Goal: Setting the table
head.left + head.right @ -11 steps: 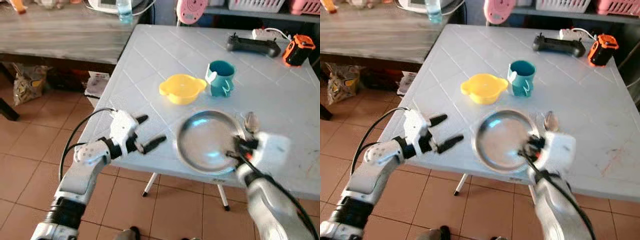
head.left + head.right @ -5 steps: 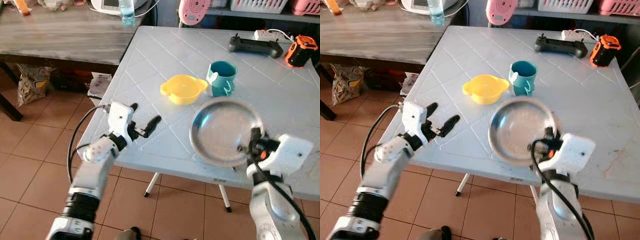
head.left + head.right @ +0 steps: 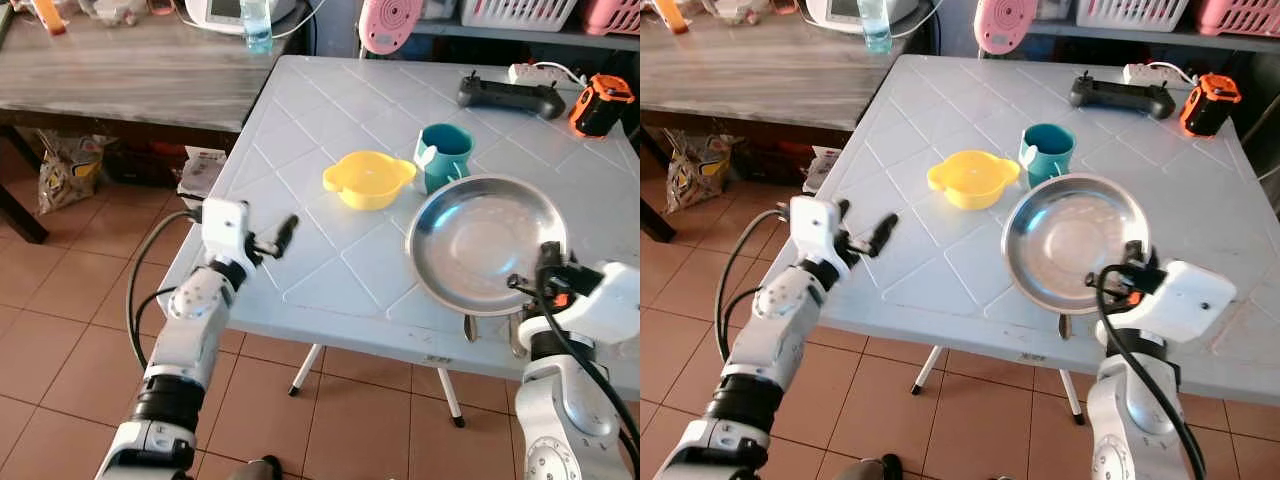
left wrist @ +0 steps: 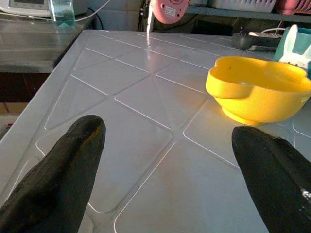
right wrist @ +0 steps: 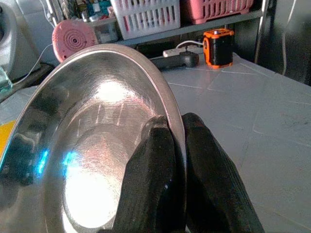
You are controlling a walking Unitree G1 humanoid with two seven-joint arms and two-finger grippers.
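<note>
I see my right gripper (image 5: 176, 145) with its fingers (image 5: 150, 165) pinched shut on the near rim of the steel plate (image 3: 487, 243). The plate is empty, tilted up off the white worktop (image 3: 330, 110), right of the yellow bowl (image 3: 367, 178). The yellow bowl is empty; the teal cup (image 3: 443, 155) sits just beside it on its right, contents cannot tell. A spoon (image 3: 470, 327) and another utensil poke out under the plate's near edge, by the worktop's front edge. My left gripper (image 4: 167, 160) hovers left of the yellow bowl at the worktop's left edge, fingers wide apart, holding nothing. Bare worktop lies between it and the bowl. A black controller (image 3: 508, 94) and an orange device (image 3: 600, 103) are well behind the bowl.
</note>
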